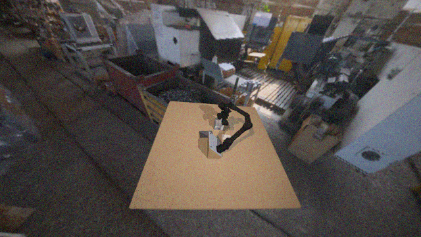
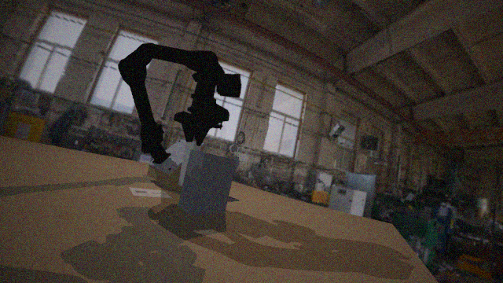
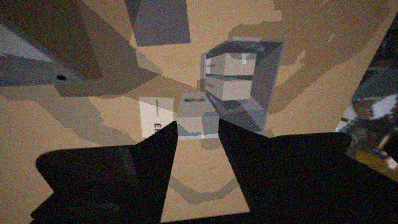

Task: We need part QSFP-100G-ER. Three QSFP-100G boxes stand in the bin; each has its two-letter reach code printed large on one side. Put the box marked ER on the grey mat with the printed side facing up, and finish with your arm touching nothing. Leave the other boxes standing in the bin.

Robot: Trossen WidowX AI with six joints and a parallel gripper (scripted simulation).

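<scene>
Pale grey-white rectangular box (image 3: 198, 114): held between the fingertips of the black parallel-jaw gripper (image 1: 225, 123) (image 2: 195, 143) (image 3: 197, 124), which stands partly open around it. A short dark mark shows on the box's sloping upper face; its reach code cannot be read. In the wrist view the box overlaps the near corner of the grey open-topped bin (image 1: 215, 127) (image 2: 206, 186) (image 3: 275, 82); its clearance from the wall cannot be told.

Bin contents: two pale boxes, the first (image 3: 239, 64) and the second (image 3: 230, 88), side by side within the walls, with bare bin floor beside the second. Their codes are not legible. The bin is upright.

Near the bin, flat on the tan tabletop (image 1: 214, 184) (image 2: 306, 204) (image 3: 215, 197): a dark grey rectangular mat (image 1: 204, 133) (image 3: 160, 22), no box seen on its visible part.

Also near the bin: a white card (image 2: 148, 192) (image 3: 156, 112) with dark print, partly behind a finger in the wrist view. Beyond the card from the bin, a pale slanted panel (image 1: 214, 143) (image 2: 178, 153) (image 3: 30, 62) stands beside the foot of the black jointed arm (image 1: 247, 122) (image 2: 143, 92).
</scene>
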